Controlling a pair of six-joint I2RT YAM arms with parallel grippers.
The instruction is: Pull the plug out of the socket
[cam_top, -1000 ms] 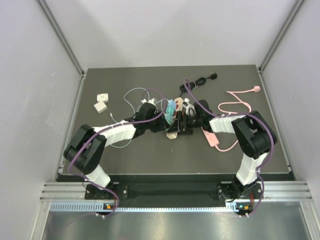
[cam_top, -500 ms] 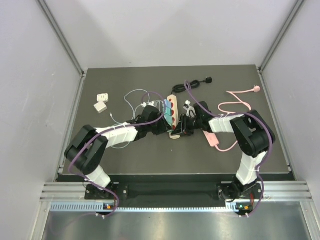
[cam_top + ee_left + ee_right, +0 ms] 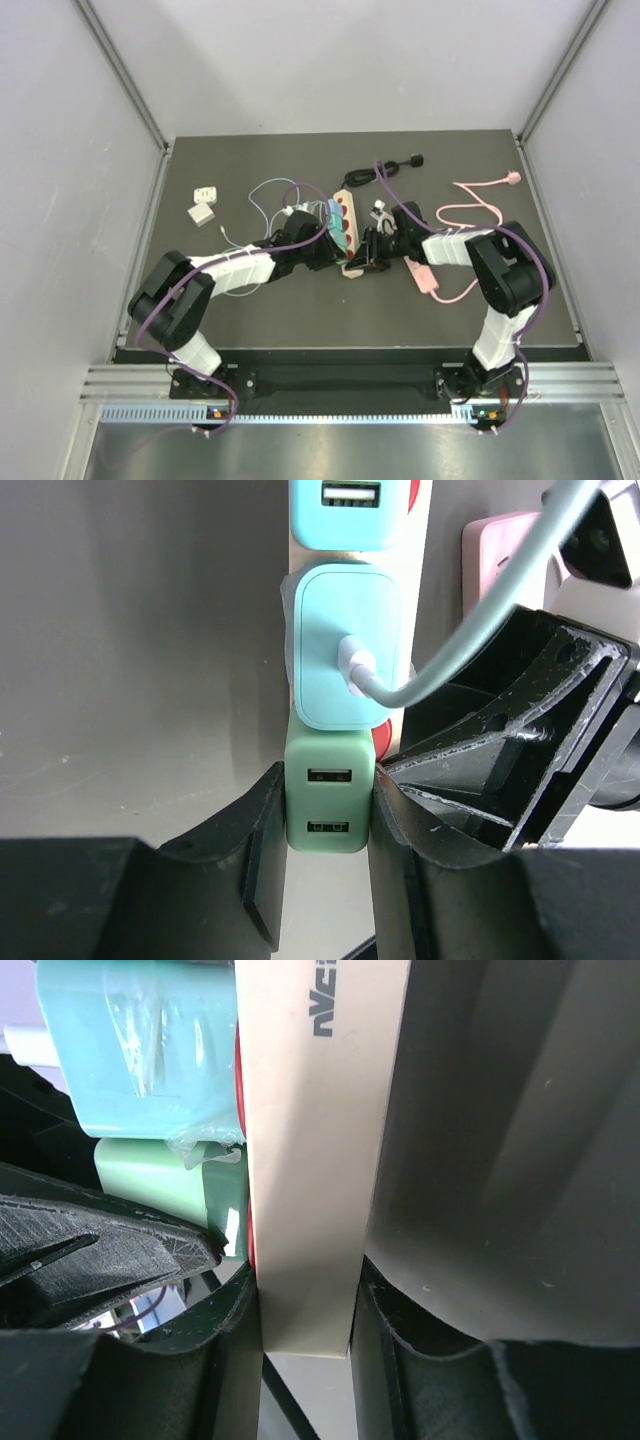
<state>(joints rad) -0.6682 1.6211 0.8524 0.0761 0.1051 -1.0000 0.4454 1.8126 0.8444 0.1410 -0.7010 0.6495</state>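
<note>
The left claw (image 3: 329, 805) is squeezing the green plug (image 3: 328, 790) from both sides. The plug is sitting in the strip (image 3: 320, 1150), I think, near the middle of the table (image 3: 300, 310). The right claw (image 3: 305, 1300) is squeezing the strip's near end.

The top camera sits high behind the arms (image 3: 238, 267) and looks down on the whole bench (image 3: 250, 320). The left wrist camera looks very close at the green plug (image 3: 327, 790). The right wrist camera looks very close along the power strip (image 3: 305, 1160). All three see that plug and strip.
</note>
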